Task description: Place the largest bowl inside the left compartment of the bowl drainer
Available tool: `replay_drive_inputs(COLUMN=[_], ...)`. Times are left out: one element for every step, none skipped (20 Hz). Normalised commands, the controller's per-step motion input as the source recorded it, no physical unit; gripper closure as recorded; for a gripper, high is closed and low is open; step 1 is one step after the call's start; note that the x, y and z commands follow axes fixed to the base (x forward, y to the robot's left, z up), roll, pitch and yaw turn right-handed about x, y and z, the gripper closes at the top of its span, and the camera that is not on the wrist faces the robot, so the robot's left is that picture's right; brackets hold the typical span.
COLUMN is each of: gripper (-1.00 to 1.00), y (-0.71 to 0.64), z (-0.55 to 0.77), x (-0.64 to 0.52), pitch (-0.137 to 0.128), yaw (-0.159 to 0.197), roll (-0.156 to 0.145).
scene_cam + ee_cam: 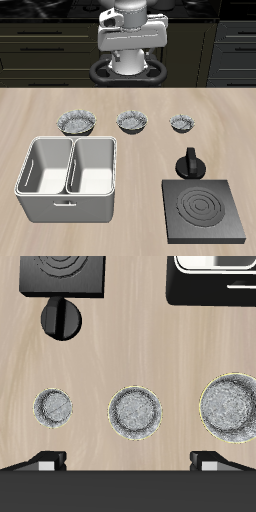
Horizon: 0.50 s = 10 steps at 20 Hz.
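The largest bowl (76, 122) sits upright at one end of a row of three round bowls on the wooden desk (140, 160), just behind the bowl drainer (68, 178); the claw (125, 461) hangs high above the row, fingers spread wide, gripping nothing; a dark stove plate (204, 211) lies near the desk's front edge.

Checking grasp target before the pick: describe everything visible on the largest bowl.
The largest bowl is the widest of three grey, metallic-looking bowls in a row across the table, with a smooth, round rim and speckled inside. It sits upright and empty on the wood tabletop, just behind the bowl drainer, apart from it and from the medium bowl. Nothing touches it; the gripper is well clear.
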Motion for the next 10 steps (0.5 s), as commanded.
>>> replay_drive_inputs(gripper=[-1.00,-1.00,-1.00,-1.00,-1.00,-1.00,-1.00,-1.00,-1.00,-1.00], y=[-0.42,-0.17,-0.54,-0.52,-0.50,-0.51,-0.70,-0.40,-0.67,-0.49], z=[-0.01,0.05,0.09,0.04,-0.05,-0.13,-0.08,-0.07,-0.04,-0.03], x=[0.04,0.01,0.06,0.08,0.02,0.01,0.07,-0.02,0.04,0.01], pitch=[0.038,-0.002,-0.070,0.072,-0.023,0.074,0.038,0.006,-0.023,-0.008], yaw=[-0.034,0.023,0.075,-0.006,0.057,0.029,0.032,0.027,0.055,0.005], roll=[-0.093,0.117,-0.043,0.193,-0.048,-0.008,-0.106,-0.044,-0.081,-0.050])
